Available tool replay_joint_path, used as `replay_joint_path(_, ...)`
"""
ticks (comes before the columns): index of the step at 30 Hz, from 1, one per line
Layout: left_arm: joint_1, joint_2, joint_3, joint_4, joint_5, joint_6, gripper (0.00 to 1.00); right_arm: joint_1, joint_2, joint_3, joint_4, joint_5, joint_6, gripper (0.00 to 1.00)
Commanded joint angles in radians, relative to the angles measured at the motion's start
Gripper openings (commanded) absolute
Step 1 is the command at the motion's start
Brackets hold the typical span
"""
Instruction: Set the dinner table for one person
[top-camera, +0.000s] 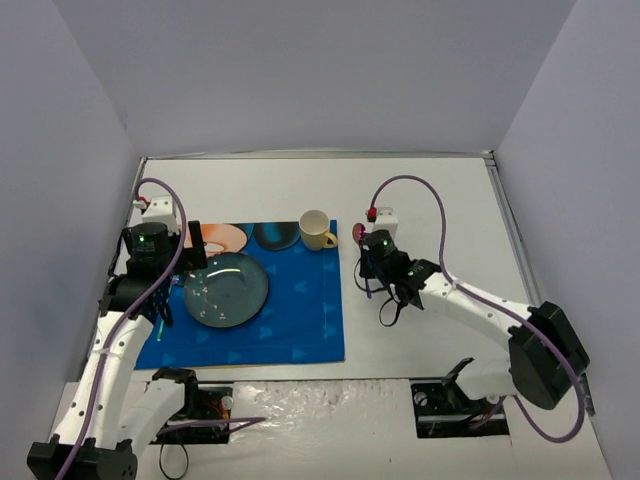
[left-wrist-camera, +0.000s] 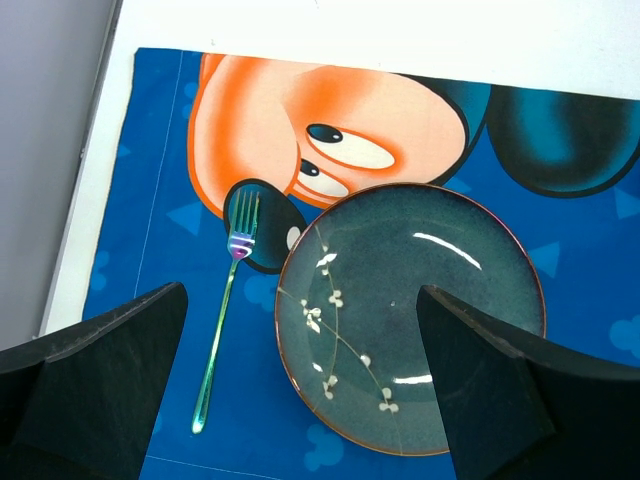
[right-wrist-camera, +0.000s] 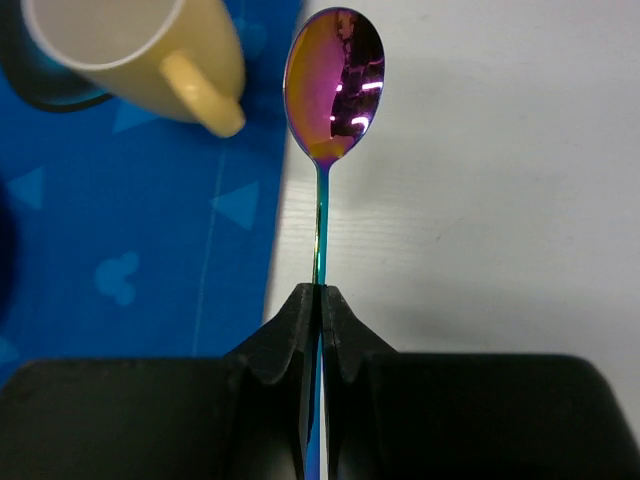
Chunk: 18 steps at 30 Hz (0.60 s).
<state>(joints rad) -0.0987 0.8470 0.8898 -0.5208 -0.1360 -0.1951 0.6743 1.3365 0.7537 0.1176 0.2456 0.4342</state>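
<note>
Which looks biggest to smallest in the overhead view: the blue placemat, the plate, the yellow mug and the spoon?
1. blue placemat
2. plate
3. yellow mug
4. spoon: only its pink bowl shows clearly from above, so its place below the mug is unsure.

Left gripper (left-wrist-camera: 300, 300) spread wide, angled forward and down; right gripper (right-wrist-camera: 320, 293) pinched shut, angled forward and down.

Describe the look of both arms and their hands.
The left arm and right arm have white links, black joints, a looping purple cable and a green light near the wrist. The left hand and right hand are matte black, with wedge-shaped fingers.
</note>
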Motion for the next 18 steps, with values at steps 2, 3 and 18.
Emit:
replay_joint_path(2,-0.009,-0.023,0.025,0.021,-0.056,-0.021,0.97,0.219,-0.121,0.051,-0.055,0.203,0.160,0.00)
replay_joint_path(3,-0.009,-0.025,0.026,0.014,-0.072,-0.026,0.97,0.259,-0.119,0.067,-0.060,0.234,0.175,0.00)
replay_joint_path(18,-0.007,-0.080,0.028,-0.005,-0.211,-0.047,0.97,0.492,0.295,0.348,-0.072,0.365,0.383,0.00)
